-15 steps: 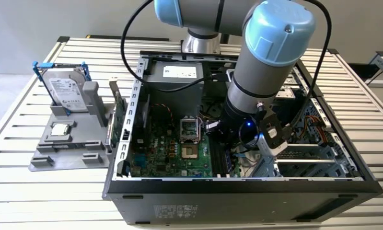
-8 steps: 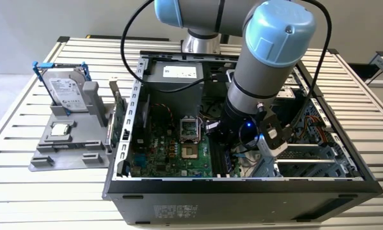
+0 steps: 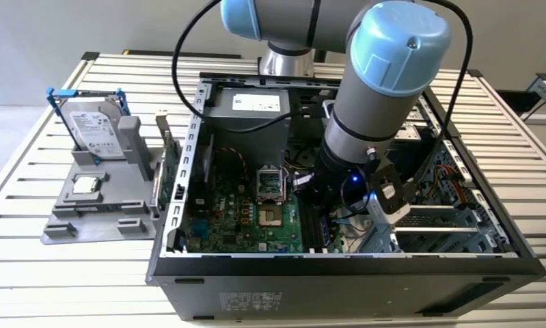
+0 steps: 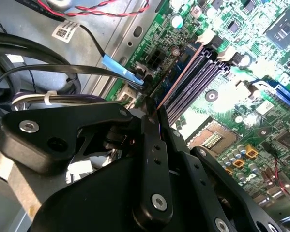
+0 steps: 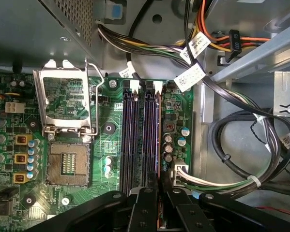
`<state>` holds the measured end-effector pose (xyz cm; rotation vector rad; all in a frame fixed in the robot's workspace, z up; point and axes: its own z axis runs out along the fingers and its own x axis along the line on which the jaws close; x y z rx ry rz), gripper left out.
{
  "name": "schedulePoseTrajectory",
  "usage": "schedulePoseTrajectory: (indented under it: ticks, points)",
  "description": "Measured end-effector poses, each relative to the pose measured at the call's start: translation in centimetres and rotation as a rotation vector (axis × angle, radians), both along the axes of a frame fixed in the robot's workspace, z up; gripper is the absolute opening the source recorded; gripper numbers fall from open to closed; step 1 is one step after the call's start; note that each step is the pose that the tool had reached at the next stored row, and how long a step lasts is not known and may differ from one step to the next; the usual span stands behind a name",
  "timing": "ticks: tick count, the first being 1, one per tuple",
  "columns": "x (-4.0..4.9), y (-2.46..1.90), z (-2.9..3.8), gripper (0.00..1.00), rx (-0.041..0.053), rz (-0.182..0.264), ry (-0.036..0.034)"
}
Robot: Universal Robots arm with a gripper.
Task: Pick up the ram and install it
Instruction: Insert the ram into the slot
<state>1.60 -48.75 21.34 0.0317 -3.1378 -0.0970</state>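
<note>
**Ram held edge-on at the memory slots**

Pincer [image 5: 160,205] closed narrow on the ram [image 4: 176,77], gripping the near end between two black fingers [image 4: 152,159]. Ram seen edge-on in both wrist views, a thin strip running away from the fingers along the outermost of the long black memory slots [image 5: 141,135], on the side nearest the small round capacitors [image 5: 169,145]. Hard to tell whether fully seated or just resting in the slot mouth. White latch tabs [image 5: 147,86] visible at the far end of the slots.

Beside the slots, on the green circuit board [image 5: 108,145]: open processor socket [image 5: 67,164] with its metal frame [image 5: 67,104] flipped up. Bundle of coloured and black cables [image 5: 241,159] looping past on the other side.

In the exterior view, arm [image 3: 373,116] reaching down into the open computer case [image 3: 346,263], its lower end deep inside near the board. Case lying on a slatted white worktop [image 3: 63,273]. Well apart, toward the exterior view's left, a grey stand [image 3: 100,205] with a hard drive [image 3: 98,133] upright in it and a small square chip [image 3: 87,183] lying flat.
</note>
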Motion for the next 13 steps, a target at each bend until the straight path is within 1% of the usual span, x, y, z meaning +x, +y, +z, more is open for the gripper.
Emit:
schedulePoseTrajectory:
  ticks: [6,10,13]
  points:
    - [-0.01,0.04,-0.18,0.00,-0.0013,0.000,0.0000]
    - [-0.01,0.22,-0.15,0.00,-0.0025,0.000,0.0002]
    - [0.03,0.32,-0.19,0.00,-0.0011,0.000,0.0000]
